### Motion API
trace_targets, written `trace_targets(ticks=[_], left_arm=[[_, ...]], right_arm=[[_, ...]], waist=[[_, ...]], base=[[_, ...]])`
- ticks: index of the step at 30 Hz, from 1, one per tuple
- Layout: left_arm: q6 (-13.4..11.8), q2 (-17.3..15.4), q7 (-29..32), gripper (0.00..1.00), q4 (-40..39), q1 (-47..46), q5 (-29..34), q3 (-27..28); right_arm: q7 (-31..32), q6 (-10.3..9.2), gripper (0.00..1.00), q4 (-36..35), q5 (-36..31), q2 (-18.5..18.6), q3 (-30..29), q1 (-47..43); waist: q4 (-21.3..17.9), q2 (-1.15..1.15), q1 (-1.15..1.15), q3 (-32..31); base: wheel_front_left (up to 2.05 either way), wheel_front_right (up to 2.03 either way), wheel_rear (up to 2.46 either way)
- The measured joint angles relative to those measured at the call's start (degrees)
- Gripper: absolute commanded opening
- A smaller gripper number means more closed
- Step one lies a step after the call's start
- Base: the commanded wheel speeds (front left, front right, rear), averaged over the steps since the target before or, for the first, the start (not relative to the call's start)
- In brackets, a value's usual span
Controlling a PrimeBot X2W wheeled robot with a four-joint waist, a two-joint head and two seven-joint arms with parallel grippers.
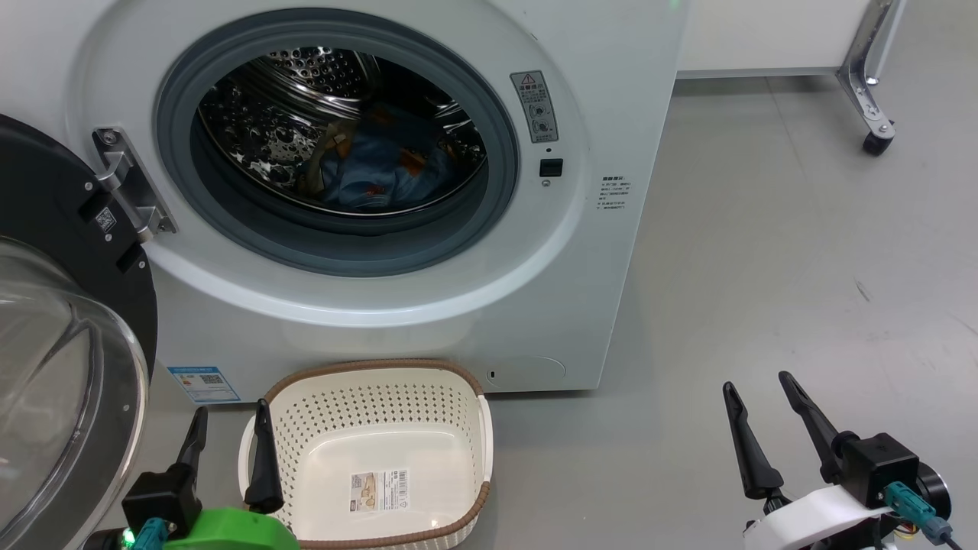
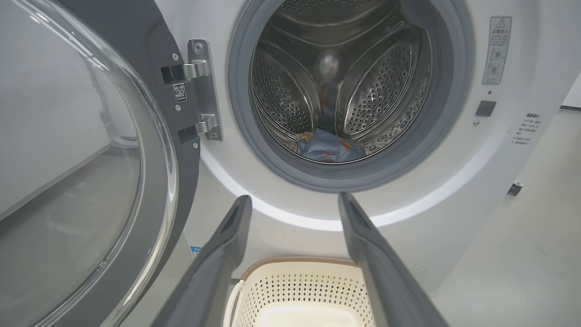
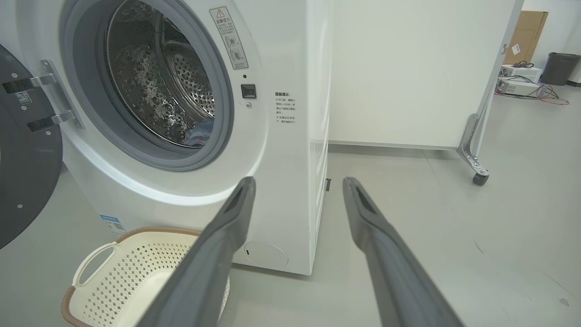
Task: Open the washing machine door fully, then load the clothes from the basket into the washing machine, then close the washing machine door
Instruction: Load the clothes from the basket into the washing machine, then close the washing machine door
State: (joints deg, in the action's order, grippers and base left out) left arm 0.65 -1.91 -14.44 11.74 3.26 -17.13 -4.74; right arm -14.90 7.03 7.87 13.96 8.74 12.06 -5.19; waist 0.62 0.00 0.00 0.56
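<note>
The white washing machine (image 1: pixel 581 290) stands with its round door (image 1: pixel 69 359) swung wide to the left, black rim and clear glass bowl facing out. Light blue clothes (image 1: pixel 382 172) with orange print lie inside the steel drum; they also show low in the drum (image 2: pixel 329 147) and as a blue edge (image 3: pixel 202 131). The cream perforated basket (image 1: pixel 382 405) sits on the floor in front of the machine with nothing in it but its label sticker. My left gripper (image 1: pixel 229 416) hovers open at the basket's left rim. My right gripper (image 1: pixel 760 386) stands open over bare floor to the right.
The open door (image 2: pixel 113 150) juts out close to my left arm. A white wheeled partition (image 3: pixel 408 68) with a castor (image 1: pixel 877 141) stands behind the machine on the right. Grey floor (image 1: pixel 802 267) spreads right of the machine. A bin and boxes (image 3: pixel 556 68) stand far off.
</note>
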Motion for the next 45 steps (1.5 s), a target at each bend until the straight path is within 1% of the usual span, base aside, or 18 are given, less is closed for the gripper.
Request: trace_targets(ticks=[25,35,45], left_arm=[[-1.04,-0.07,0.00,1.00,-4.61,3.48,0.98,-0.45],[-1.27,-0.10,0.00,1.00,-4.97,3.97,0.98,-0.52],[-1.75,-0.21,0.00,1.00,-5.23,4.14,0.98,-0.67]], right_arm=[[0.00,0.00,1.00,0.58,-0.25,0.11,-1.47,-0.15],[0.00,0.00,1.00,0.68,-0.26,0.11,-1.46,-0.15],[0.00,0.00,1.00,0.74,-0.26,0.05,-1.46,-0.15]], waist=[[0.12,0.00,0.00,0.14],[-0.07,0.00,0.00,0.06],[-0.11,0.00,0.00,-0.02]], base=[[0.00,0.00,0.00],[-0.07,0.07,0.00],[-0.44,0.44,0.00]])
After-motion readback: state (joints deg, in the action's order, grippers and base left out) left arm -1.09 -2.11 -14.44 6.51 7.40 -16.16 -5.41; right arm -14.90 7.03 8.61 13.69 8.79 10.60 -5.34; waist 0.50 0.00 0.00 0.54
